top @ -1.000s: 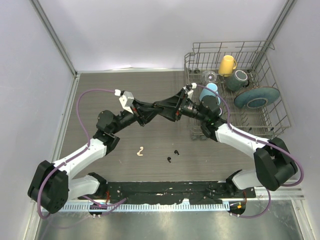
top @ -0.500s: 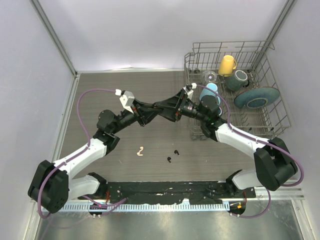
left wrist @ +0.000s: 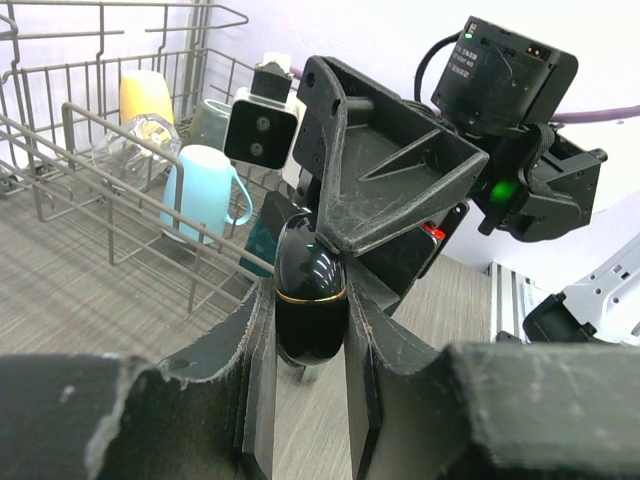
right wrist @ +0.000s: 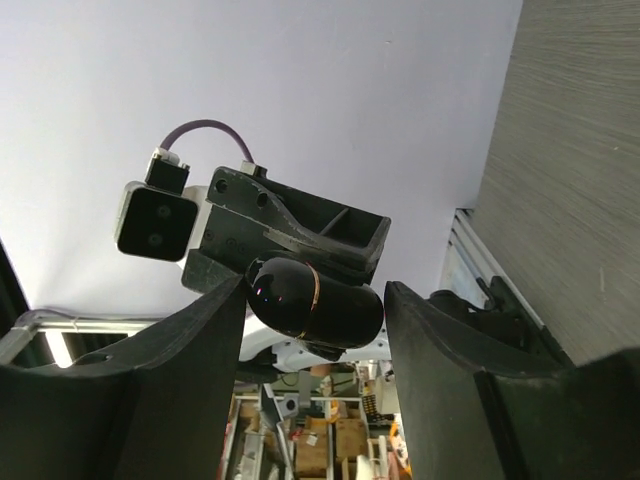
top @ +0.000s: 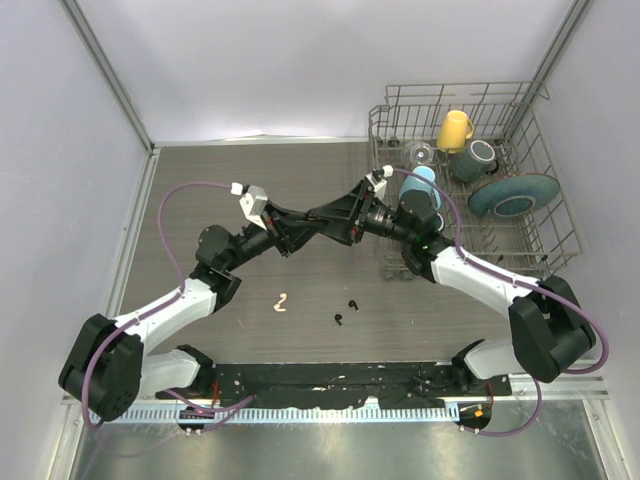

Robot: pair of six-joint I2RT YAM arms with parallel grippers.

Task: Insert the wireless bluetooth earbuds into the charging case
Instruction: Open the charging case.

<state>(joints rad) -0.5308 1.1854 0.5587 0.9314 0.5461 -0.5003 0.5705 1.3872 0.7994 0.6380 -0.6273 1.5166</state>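
Observation:
Above the table's middle, my left gripper (left wrist: pixel 308 305) is shut on the charging case (left wrist: pixel 310 300), a glossy black egg-shaped shell with a thin gold band, lid closed. My right gripper (right wrist: pixel 315 310) faces it head-on, open, with its fingers (right wrist: pixel 180 350) straddling the case (right wrist: pixel 320 298). A gap shows beside the case on one side. In the top view both grippers meet at the case (top: pixel 322 216), which is mostly hidden there. On the table lie a cream-white earbud (top: pixel 281 302) and two black earbuds (top: pixel 352 304), (top: pixel 340 319), away from both grippers.
A wire dish rack (top: pixel 545 245) stands at the back right with a yellow mug (top: pixel 455 129), a light-blue cup (top: pixel 420 183), a dark mug (top: pixel 478 158) and a teal plate (top: pixel 512 195). Walls enclose the table on three sides.
My right gripper's jaws have spread a little wider around the case. The left arm has shifted slightly; the earbuds on the table have not moved.

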